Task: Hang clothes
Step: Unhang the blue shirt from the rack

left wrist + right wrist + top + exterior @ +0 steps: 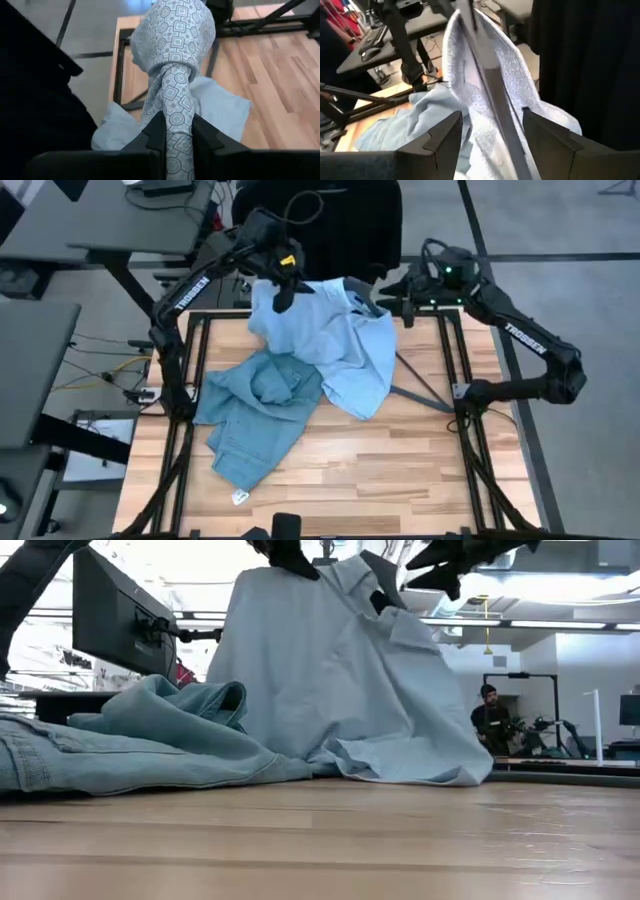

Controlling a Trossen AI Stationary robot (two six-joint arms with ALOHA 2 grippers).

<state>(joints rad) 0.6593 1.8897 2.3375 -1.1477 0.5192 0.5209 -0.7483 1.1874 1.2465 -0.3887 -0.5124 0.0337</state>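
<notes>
High view: left pincer clamped on upper edge of pale shirt, lifted at far edge of tabletop; right pincer just beside shirt collar, spread, touching or not cannot tell; jeans crumpled flat on tabletop, overlapped by shirt hem; black t-shirt draped behind far edge.

Low view: shirt hung up like a tent, hem resting on tabletop; jeans heaped beside it, touching; person far back in room.

Left wrist view: left pincer pressed tight on bunched patterned shirt fabric; wood tabletop beyond.

Right wrist view: right pincer wide apart, shirt fold and placket standing between fingers, not gripped; black cloth hanging close alongside.
</notes>
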